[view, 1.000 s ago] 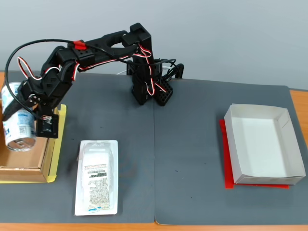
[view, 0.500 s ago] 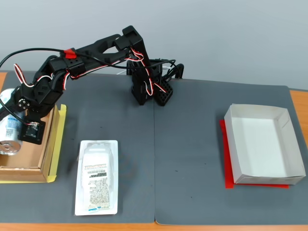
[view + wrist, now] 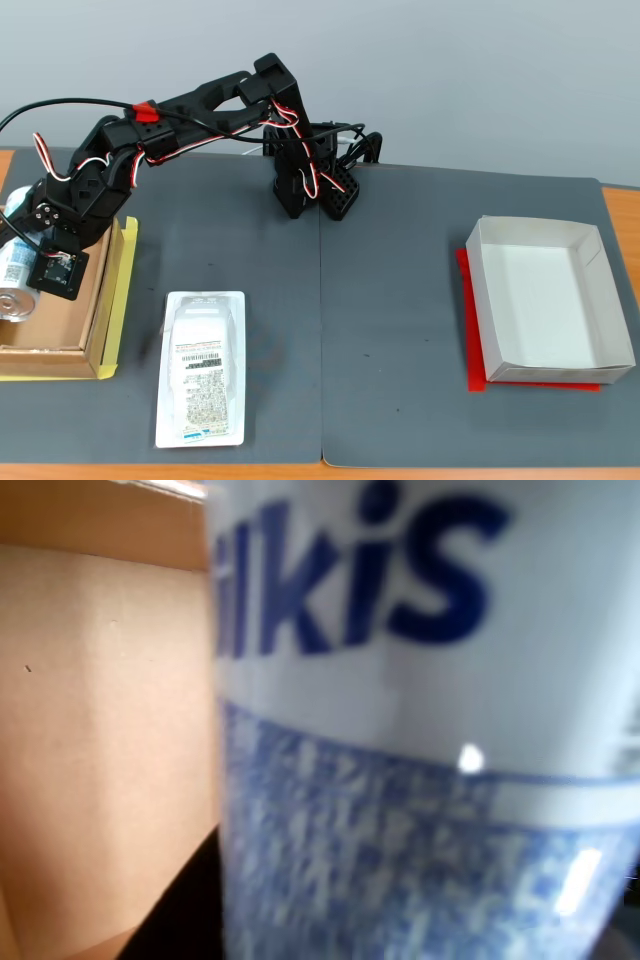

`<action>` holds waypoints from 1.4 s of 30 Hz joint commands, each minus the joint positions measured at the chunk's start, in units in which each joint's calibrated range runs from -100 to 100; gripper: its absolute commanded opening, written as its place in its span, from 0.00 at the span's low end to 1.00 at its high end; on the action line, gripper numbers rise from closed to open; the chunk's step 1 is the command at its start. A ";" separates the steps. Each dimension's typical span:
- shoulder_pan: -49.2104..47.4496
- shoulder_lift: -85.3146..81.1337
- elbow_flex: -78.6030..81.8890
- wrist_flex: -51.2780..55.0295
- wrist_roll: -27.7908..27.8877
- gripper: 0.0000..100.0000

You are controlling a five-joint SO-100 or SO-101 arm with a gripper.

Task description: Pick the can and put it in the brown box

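Observation:
The can (image 3: 12,275) is white with blue print and has a silver end toward the camera. It lies tilted at the far left of the fixed view, inside the outline of the brown box (image 3: 98,315). My gripper (image 3: 28,250) is shut on the can, with the arm stretched left over the box. In the wrist view the can (image 3: 420,730) fills most of the frame, with blue lettering. The tan floor of the box (image 3: 100,730) lies behind it, and a dark finger (image 3: 185,910) shows at the bottom. I cannot tell whether the can touches the box floor.
A flat white blister pack (image 3: 201,368) with a barcode label lies on the dark mat (image 3: 380,300) right of the brown box. A white shallow box (image 3: 481,300) on a red sheet (image 3: 463,262) stands at the right. The arm's base (image 3: 300,185) stands at the back middle.

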 commanded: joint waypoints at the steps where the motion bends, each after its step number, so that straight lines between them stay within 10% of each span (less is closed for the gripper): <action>1: 0.30 -0.18 -2.52 -0.41 -0.18 0.35; 16: -0.67 -5.01 -2.43 8.87 -0.91 0.38; 31: -12.13 -26.87 1.28 23.18 -23.42 0.38; 42: -24.47 -50.84 20.56 22.49 -29.88 0.34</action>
